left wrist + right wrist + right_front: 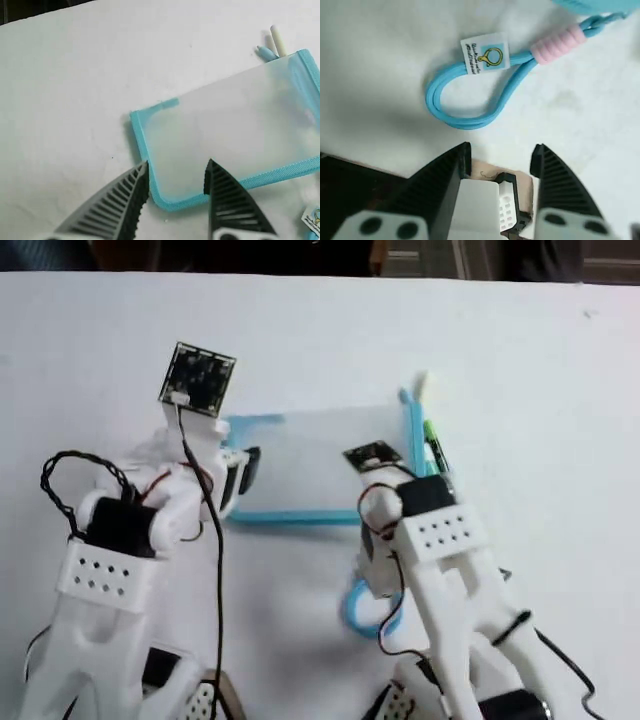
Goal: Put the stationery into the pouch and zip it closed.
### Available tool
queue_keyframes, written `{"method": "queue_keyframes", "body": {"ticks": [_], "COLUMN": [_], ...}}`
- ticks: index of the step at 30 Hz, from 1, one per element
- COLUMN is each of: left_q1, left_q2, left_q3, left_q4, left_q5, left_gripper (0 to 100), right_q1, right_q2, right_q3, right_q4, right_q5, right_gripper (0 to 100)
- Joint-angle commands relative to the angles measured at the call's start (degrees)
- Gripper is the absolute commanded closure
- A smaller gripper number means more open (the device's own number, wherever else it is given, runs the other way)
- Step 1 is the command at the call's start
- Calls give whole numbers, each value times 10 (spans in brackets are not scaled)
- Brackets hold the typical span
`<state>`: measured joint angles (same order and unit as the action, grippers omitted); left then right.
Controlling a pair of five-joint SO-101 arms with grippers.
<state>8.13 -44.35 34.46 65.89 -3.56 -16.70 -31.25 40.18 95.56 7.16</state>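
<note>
The table [520, 350] is smooth and white, so anything light will probably skate on it. The pouch [310, 465] lies flat in the middle of it, between the two arms. It is frosted, see-through plastic edged in blue fabric, and looks light and floppy (likely to buckle or slide if pushed rather than pinched). The stitched trim at a corner seems the stiffest place to grip.

The left gripper [175, 182] is there, its fingers spread to either side of the pouch's corner and closed on nothing. Whether they touch the trim I cannot tell.

The wrist strap [470, 107] is a soft blue cord loop lying on the table at the pouch's other end. It would give a limp hold, good for tugging but not for steering. The right gripper [501, 152] hangs just beside it, fingers apart and empty.

The pens [272, 45] stick out past the pouch's far end. They look slim, stiff and smooth, so they may roll, and are best taken across the barrel. A pink bead [559, 41] and a small tag [487, 52] sit on the strap.

The zip pull cannot be made out, nor whether the pouch's mouth is open. The frosted wall blurs what is inside, and in the high view the right arm covers the pouch's near corner.
</note>
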Motion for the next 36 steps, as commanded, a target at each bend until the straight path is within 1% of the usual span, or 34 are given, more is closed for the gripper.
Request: {"method": "queue_keyframes", "body": {"ticks": [1, 3, 5, 6, 8, 10, 11, 14, 17, 20, 22, 24, 26, 28, 30, 34, 36], "left_q1": [-6, -6, -6, -6, -6, -6, -6, -6, -6, -6, -6, -6, -6, -6, -6, -6, -6], "left_q2": [-15, -15, -15, -15, -15, -15, -15, -15, -15, -15, -15, -15, -15, -15, -15, -15, -15], "left_q3": [-8, -6, -6, -7, -9, -9, -8, -6, -6, -5, -5, -7, -9, -9, -9, -10, -10], "left_q4": [-10, -10, -10, -10, -10, -10, -10, -10, -10, -6, -6, -6, -6, -8, -8, -9, -10], "left_q5": [6, 6, 6, 6, 6, 6, 6, 6, 6, 4, 5, 5, 5, 5, 4, 4, 4], "left_gripper": [801, 801, 801, 801, 801, 801, 801, 801, 801, 800, 800, 800, 800, 800, 800, 800, 800], "right_q1": [44, 63, 66, 66, 66, 66, 65, 69, 71, 80, 82, 83, 83, 83, 83, 103, 114], "right_q2": [-32, -32, -32, -32, -27, -7, 9, 71, 132, 187, 211, 230, 243, 252, 252, 217, 178], "right_q3": [-5, -5, 0, 4, 15, 25, 28, 26, 27, 29, 28, 27, 27, 27, 27, 25, 21], "right_q4": [-7, -42, -86, -107, -145, -166, -172, -184, -218, -275, -297, -312, -323, -330, -327, -327, -322], "right_q5": [4, 0, -10, -33, -101, -159, -176, -194, -194, -194, -193, -190, -189, -175, -160, -152, -117], "right_gripper": [772, 772, 769, 769, 769, 770, 772, 772, 772, 773, 791, 847, 924, 988, 971, 981, 981]}}
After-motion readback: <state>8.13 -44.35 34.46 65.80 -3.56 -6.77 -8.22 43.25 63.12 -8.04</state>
